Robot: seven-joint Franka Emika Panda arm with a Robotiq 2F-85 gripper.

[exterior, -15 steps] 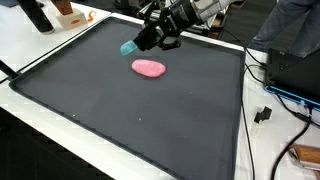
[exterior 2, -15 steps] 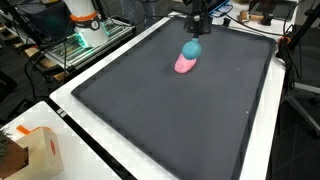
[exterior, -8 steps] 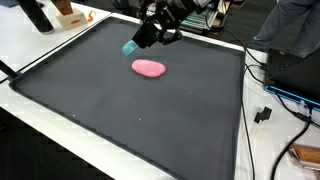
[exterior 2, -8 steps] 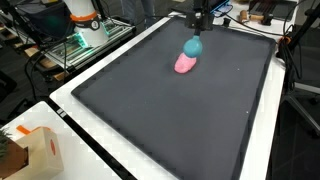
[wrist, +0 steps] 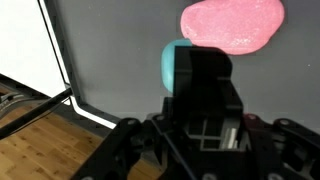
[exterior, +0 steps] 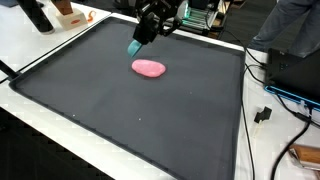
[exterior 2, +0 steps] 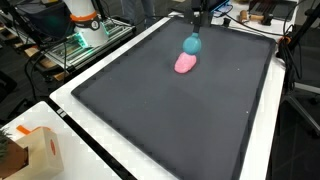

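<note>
teal round thing looks smooth, matt, perhaps foam; pink lump [wrist: 232, 22] at 12 o'clock is grainy, faintly sparkly. dark desk mat [wrist: 120, 50] is matt; floor [wrist: 40, 150] at 7 o'clock is wood.

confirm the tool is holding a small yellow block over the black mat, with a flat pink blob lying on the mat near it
Not quite. The small thing held in the tool is round and teal, not a yellow block, as the wrist view shows plainly. The rest stands: the tool holds it over the black mat, and the flat pink blob lies on the mat near it.
</note>
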